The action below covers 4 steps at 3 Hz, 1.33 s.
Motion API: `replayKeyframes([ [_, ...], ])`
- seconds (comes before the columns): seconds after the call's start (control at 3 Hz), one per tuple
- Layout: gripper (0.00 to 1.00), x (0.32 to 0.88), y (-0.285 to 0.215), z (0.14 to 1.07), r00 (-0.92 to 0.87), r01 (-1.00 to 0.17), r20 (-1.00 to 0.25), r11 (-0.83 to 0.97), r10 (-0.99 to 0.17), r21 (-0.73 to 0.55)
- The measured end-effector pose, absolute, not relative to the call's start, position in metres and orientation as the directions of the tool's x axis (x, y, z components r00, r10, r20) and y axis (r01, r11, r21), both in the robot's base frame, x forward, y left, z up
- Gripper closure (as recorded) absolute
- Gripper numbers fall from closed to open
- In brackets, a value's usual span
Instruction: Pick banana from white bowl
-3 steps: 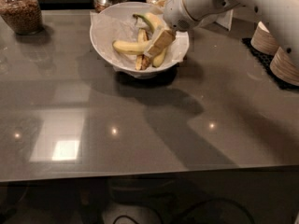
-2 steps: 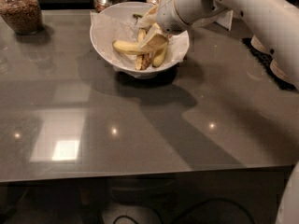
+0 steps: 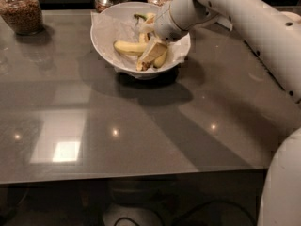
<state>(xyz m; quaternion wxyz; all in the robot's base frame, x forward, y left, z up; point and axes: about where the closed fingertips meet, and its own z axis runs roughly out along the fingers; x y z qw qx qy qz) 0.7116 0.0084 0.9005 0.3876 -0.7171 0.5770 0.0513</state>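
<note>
Your claw (image 3: 151, 55) is down inside the bowl (image 3: 96, 40), over its right half, on an arm that reaches in from the right. It is partly open, but I cannot tell whether it is holding anything. The banana (image 3: 128, 47) lies across another one near the bowl's middle. Its right end is at the claw, but I cannot tell whether they are touching. A green-stemmed banana (image 3: 141, 18) lies at the far side, and more fruit sits just beside the claw. I would straddle the banana across its width, near its middle, and take only that one. Close gently, then lift straight up past the rim so that neither the paper nor the bowl drags across the table (image 3: 94, 121).
</note>
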Motion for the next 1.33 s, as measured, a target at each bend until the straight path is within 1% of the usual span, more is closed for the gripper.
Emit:
replayKeyframes([
  [1.0,0.44,0.741,-0.012,0.88,0.31,-0.857,-0.429,-0.053,-0.848,-0.513],
  [1.33,0.6,0.749,-0.018,0.875,0.292,-0.856,-0.411,-0.044,-0.864,-0.515],
])
